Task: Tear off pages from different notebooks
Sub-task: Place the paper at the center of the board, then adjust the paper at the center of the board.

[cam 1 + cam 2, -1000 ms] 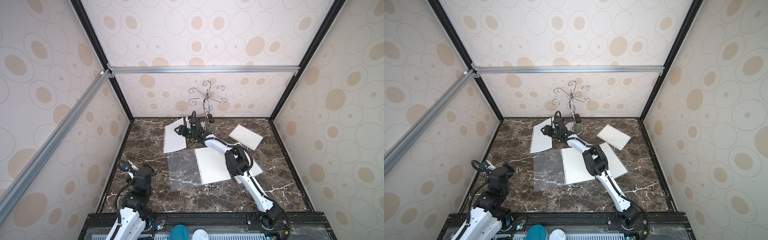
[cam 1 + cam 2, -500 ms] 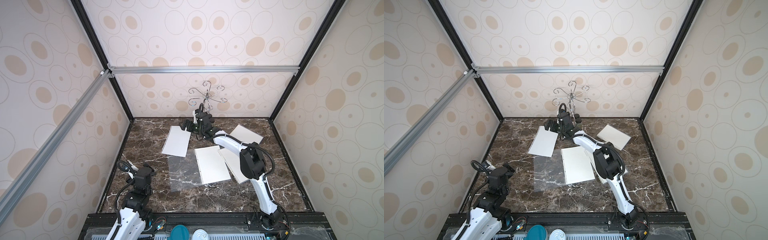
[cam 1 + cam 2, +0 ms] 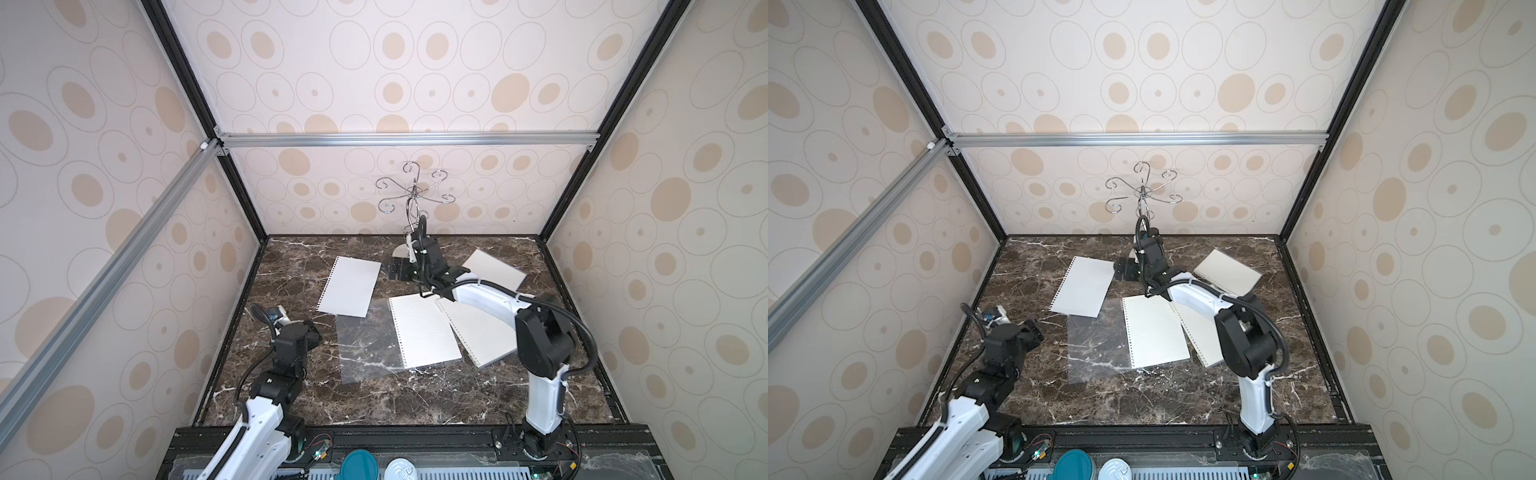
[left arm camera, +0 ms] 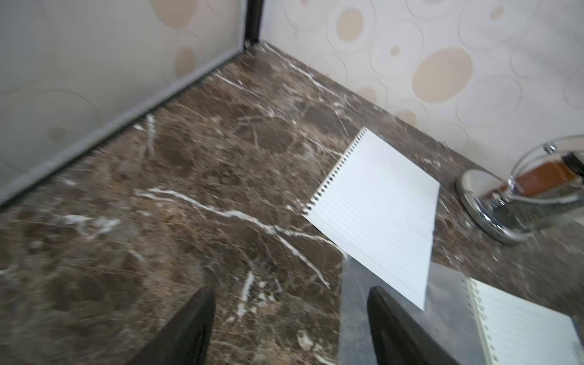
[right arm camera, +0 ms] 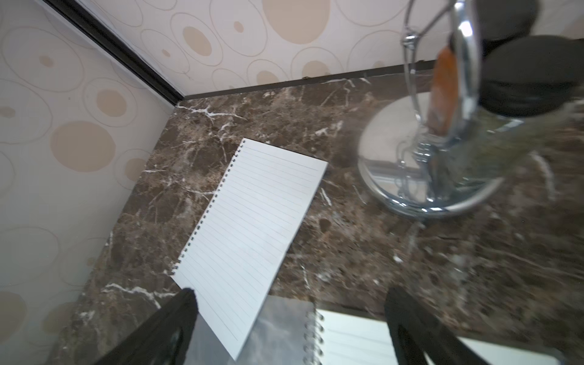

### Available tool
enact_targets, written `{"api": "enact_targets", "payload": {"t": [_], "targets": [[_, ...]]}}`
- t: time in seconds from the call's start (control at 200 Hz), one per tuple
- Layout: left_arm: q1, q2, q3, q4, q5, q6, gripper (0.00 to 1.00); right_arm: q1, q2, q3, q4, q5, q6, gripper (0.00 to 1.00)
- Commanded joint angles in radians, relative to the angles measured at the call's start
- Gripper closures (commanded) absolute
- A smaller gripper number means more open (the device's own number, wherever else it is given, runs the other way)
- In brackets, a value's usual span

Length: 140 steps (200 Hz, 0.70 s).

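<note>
Wrist views alone reveal left gripper point(image 4: 290, 297) and right gripper point(image 5: 292, 297) spread wide, empty.

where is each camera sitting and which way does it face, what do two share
Both top views: high over the front edge, looking down and back across the dark marble table; left arm and right arm show.
Left wrist view: on the left arm, facing the far left corner; the open left pincer shows.
Right wrist view: on the right arm, facing that same corner; the open right pincer shows.
Shared: both wrist views hold the loose lined white paper sheet and the chrome hook stand.
</note>
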Motion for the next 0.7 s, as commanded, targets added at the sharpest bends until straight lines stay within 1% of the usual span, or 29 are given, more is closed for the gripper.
{"api": "enact_targets", "payload": {"t": [0.0, 0.19, 0.325, 0.385, 0.435, 0.49, 0.55, 0.64, 0.695], "targets": [[-0.019, 0.13, 0.077, 0.102, 0.173, 0.008, 0.27, -0.004, -0.13, -0.179, 0.047, 0.089, -0.062, 0.08], [-0.062, 0.316, 0.078, 0.296, 0.289, -0.085, 0.22, -0.006, -0.305, -0.501, 0.082, 0.15, 0.044, 0.09], [-0.111, 0.472, 0.127, 0.374, 0.298, -0.111, 0.22, -0.007, -0.4, -0.651, 0.056, 0.196, 0.131, 0.09], [-0.131, 0.546, 0.16, 0.381, 0.304, -0.127, 0.23, -0.007, -0.445, -0.712, 0.045, 0.236, 0.173, 0.09], [-0.148, 0.603, 0.188, 0.386, 0.307, -0.138, 0.23, -0.007, -0.483, -0.768, 0.069, 0.245, 0.189, 0.08], [-0.161, 0.66, 0.219, 0.371, 0.3, -0.161, 0.24, -0.006, -0.521, -0.813, 0.081, 0.247, 0.206, 0.08], [-0.166, 0.718, 0.244, 0.37, 0.312, -0.191, 0.24, -0.006, -0.54, -0.841, 0.09, 0.22, 0.21, 0.08], [-0.171, 0.791, 0.281, 0.367, 0.341, -0.227, 0.25, -0.005, -0.527, -0.845, 0.078, 0.183, 0.225, 0.09], [-0.181, 0.821, 0.303, 0.352, 0.334, -0.244, 0.26, -0.006, -0.51, -0.851, 0.084, 0.171, 0.234, 0.09]]}}
